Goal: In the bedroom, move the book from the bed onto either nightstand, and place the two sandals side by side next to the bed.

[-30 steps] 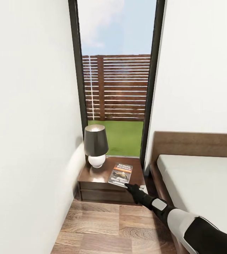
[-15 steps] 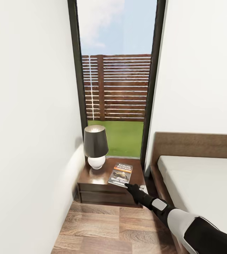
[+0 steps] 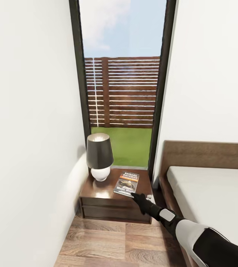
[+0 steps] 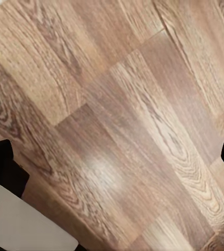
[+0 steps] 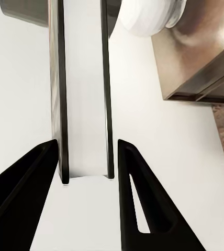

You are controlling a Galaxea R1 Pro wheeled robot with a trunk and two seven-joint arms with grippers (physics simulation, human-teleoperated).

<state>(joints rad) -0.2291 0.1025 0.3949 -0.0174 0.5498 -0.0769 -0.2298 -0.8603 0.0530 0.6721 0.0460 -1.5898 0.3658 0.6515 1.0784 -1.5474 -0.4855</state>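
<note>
Nightstand (image 3: 96, 194) top – book (image 3: 126, 182) held above it in right gripper; right gripper (image 5: 86, 151) jaws apart; left unclear.

Bright even daylight from the window (image 3: 122, 81), soft shadows, glossy sheen on nightstand (image 3: 104, 189), sharp render

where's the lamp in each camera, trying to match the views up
head view: the lamp stands on the nightstand, at its left rear corner, by the window.
right wrist view: the lamp's white base shows beyond the fingertips, on the nightstand.
left wrist view: it looks at the wood-plank floor.
shared landmark: the nightstand's glossy dark top.
</note>
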